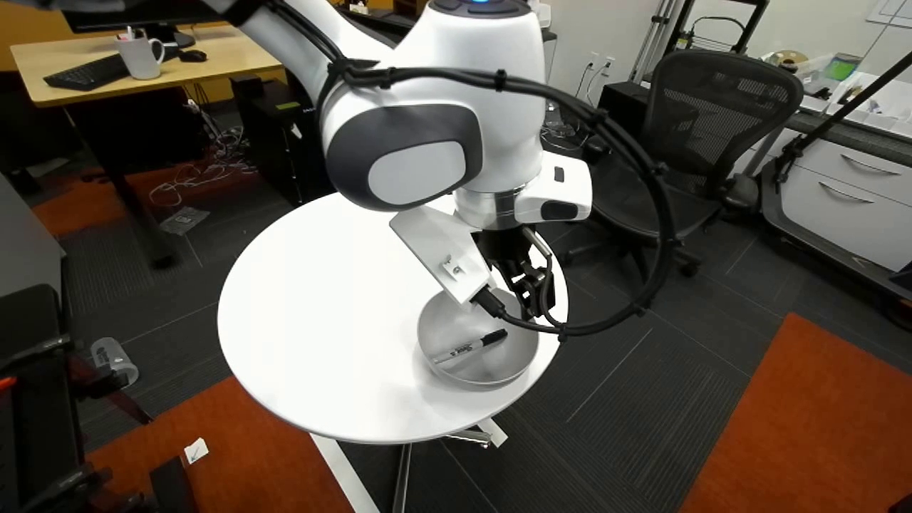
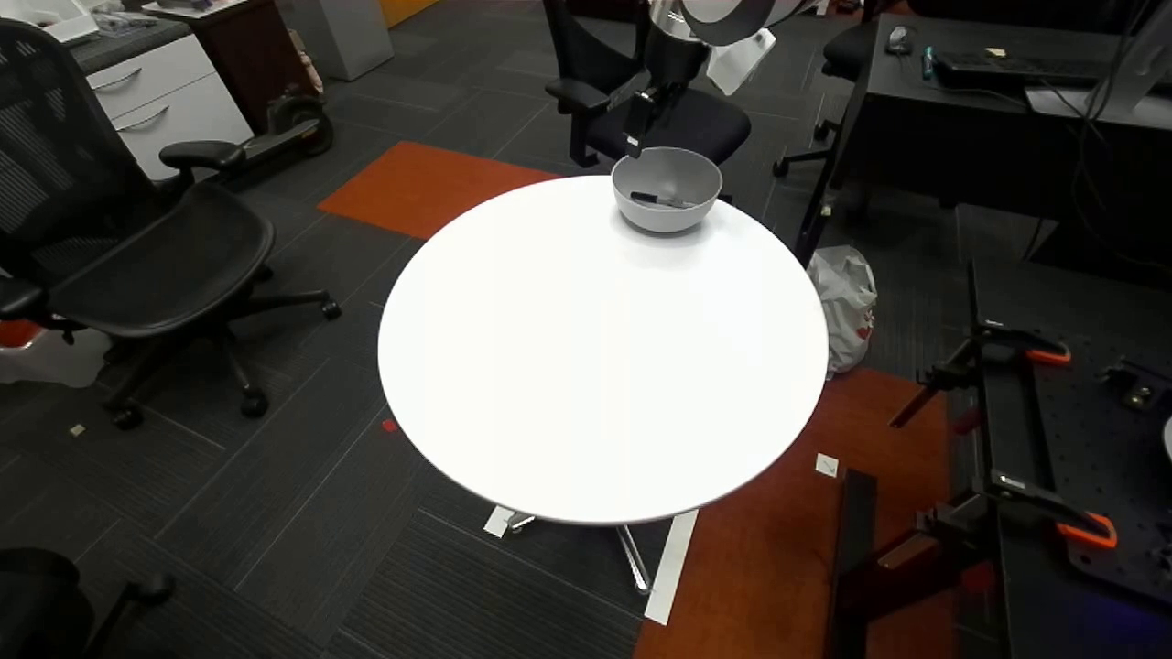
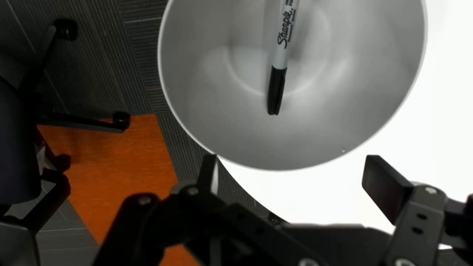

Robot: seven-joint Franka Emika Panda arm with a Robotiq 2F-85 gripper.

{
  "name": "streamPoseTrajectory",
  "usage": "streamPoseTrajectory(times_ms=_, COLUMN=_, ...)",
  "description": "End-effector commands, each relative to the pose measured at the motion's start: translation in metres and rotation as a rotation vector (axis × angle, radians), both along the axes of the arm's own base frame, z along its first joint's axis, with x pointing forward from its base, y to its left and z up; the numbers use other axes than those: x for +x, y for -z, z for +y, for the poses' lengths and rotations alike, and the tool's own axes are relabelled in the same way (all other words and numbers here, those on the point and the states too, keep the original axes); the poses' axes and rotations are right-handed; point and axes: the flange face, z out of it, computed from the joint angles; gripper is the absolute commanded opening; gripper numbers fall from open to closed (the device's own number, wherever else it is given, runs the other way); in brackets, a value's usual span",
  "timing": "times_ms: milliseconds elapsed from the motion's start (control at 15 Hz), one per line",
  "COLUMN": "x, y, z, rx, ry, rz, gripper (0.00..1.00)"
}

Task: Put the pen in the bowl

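Note:
The bowl (image 1: 456,320) is round, light grey and upright near the edge of the round white table. It also shows in an exterior view (image 2: 661,221) and the wrist view (image 3: 218,111). The pen (image 1: 467,348), a grey-white Sharpie with a black cap, lies inside the bowl. It shows in an exterior view (image 2: 663,199) and the wrist view (image 3: 282,51), where its far end is cut off. My gripper (image 3: 291,166) is open with nothing between its fingers. It is above and beside the bowl's rim on the pen's cap side, in both exterior views (image 1: 538,303) (image 2: 635,139).
The round white table (image 1: 320,320) bears the bowl, which is close to its edge. A black mesh chair (image 1: 712,128) stands behind the arm. A desk (image 1: 235,53) with a mug and keyboard is behind. Black cables loop beside the wrist.

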Motion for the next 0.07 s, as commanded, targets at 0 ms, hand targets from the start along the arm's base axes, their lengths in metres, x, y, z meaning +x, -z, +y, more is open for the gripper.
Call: streamPoseTrajectory(times_ms=0, x=0.0003, y=-0.0007, z=0.0007, rx=0.000, ry=0.000, rz=0.001, gripper=1.00)
